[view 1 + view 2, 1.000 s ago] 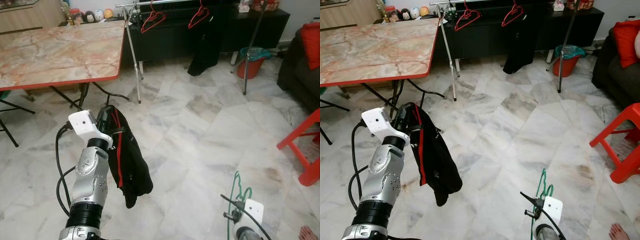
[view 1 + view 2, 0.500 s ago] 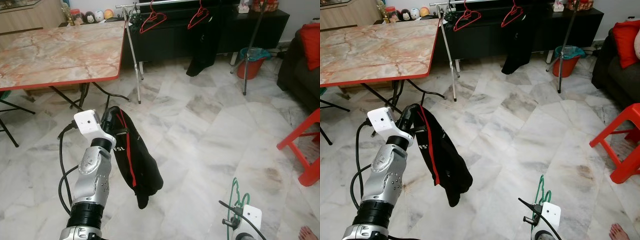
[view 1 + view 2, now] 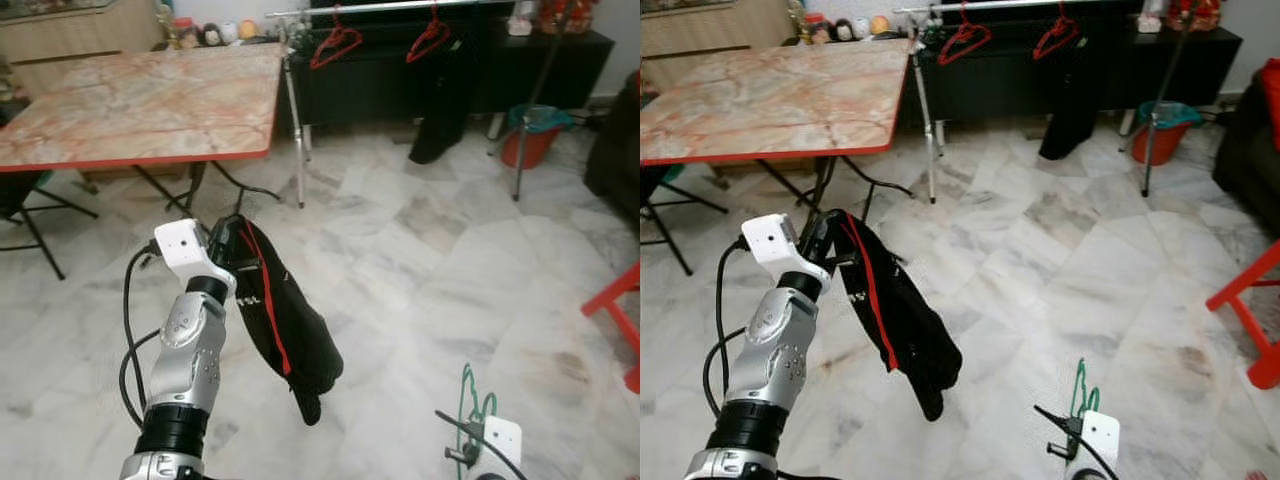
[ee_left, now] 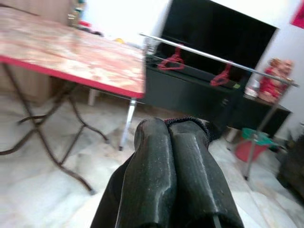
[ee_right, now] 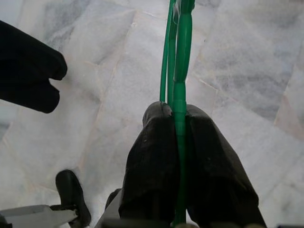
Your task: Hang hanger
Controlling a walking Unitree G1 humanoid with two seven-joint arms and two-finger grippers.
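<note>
Camera panned, right claw (image 5: 179,142) pinching green hanger (image 5: 178,57)

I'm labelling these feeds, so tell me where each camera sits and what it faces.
Head stereo pair: looks forward and down over the marble floor to the clothes rail; left arm carries a black garment.
Left wrist: looks along the left claw to table and rail.
Right wrist: looks down along the right claw, clamping a green hanger.
Shared: rail, garment, hanger.

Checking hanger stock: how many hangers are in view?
3: two red hangers on the rail; one green hanger in the right gripper. Others may be hidden.
</note>
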